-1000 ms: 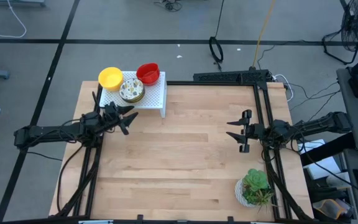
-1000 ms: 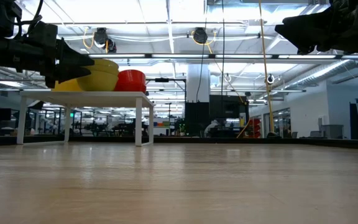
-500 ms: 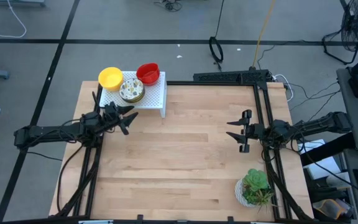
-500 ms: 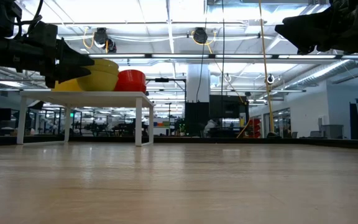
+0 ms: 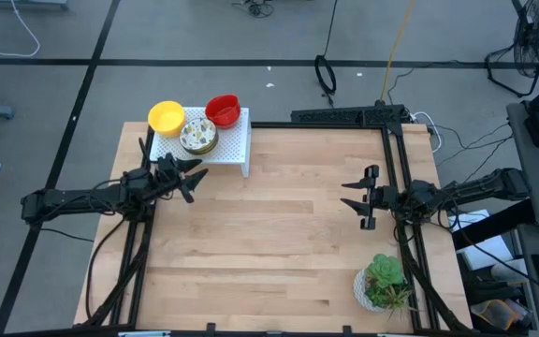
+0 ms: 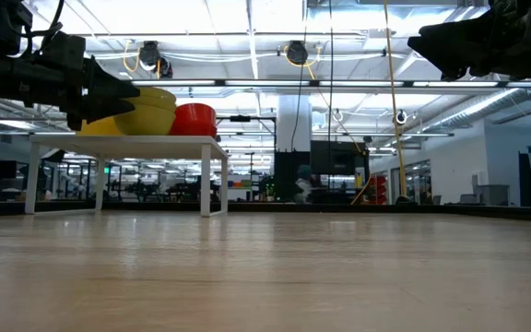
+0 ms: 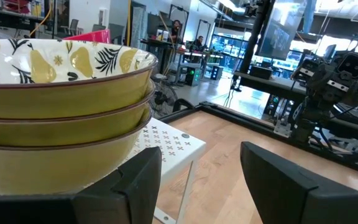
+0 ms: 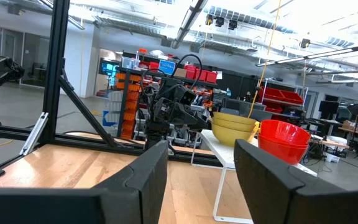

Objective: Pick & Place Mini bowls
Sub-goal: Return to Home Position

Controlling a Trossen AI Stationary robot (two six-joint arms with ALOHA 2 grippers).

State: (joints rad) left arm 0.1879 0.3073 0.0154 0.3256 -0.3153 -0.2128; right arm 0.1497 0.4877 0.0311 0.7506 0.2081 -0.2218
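Note:
Three stacks of mini bowls stand on a white perforated stand (image 5: 230, 142) at the table's far left: a yellow stack (image 5: 166, 116), a stack with a white floral bowl on top (image 5: 197, 132), and a red stack (image 5: 223, 109). In the left wrist view the floral-topped stack (image 7: 61, 106) fills the left part of the frame close ahead. My left gripper (image 5: 192, 177) is open and empty, just near of the stand. My right gripper (image 5: 365, 197) is open and empty over the table's right half, facing the stand; its wrist view shows the yellow stack (image 8: 234, 127) and red stack (image 8: 284, 140).
A green potted plant (image 5: 383, 283) in a patterned pot stands at the table's near right corner. A black frame (image 5: 393, 150) runs along the right side. The wooden tabletop (image 5: 279, 234) lies bare between the arms.

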